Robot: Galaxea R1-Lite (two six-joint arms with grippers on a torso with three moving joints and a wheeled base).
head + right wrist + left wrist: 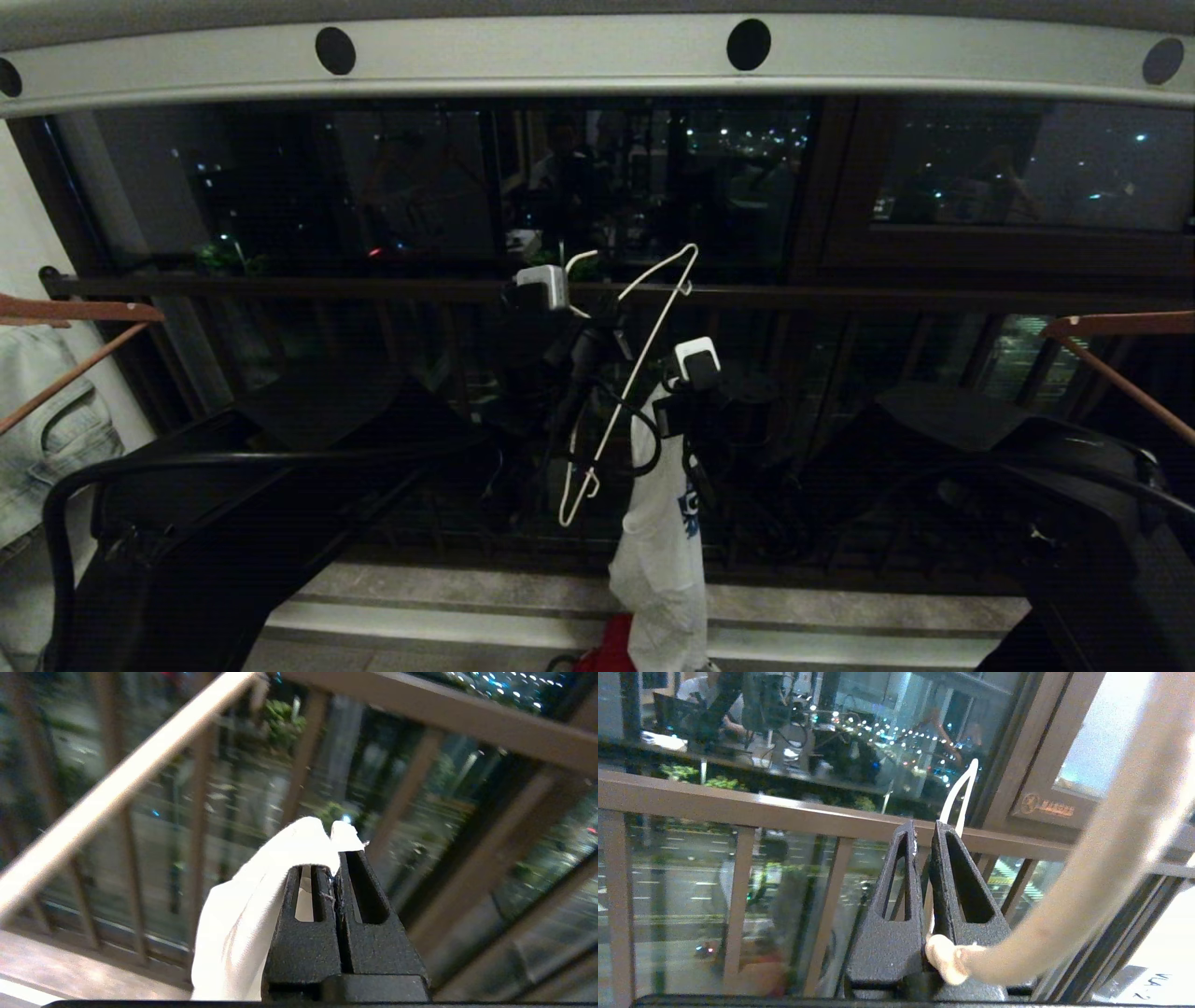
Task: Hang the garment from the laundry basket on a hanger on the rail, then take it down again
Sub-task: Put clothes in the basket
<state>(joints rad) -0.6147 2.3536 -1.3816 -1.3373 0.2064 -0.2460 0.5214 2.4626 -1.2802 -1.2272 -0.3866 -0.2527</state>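
Holding both items in mid-air before the dark balcony railing (840, 299) — left gripper (924, 835) has its jaws clamped on the thin white wire hanger (644, 350), which hangs steeply tilted, hook end uppermost. Right gripper (337, 863), just right of and lower than the left, has jaws pinched on a fold of the white T-shirt (661, 551); the cloth drapes straight down toward the floor, blue print showing. Grey holed rail (560, 56) runs overhead, well above both. Red cloth (611, 649) lies below the shirt.
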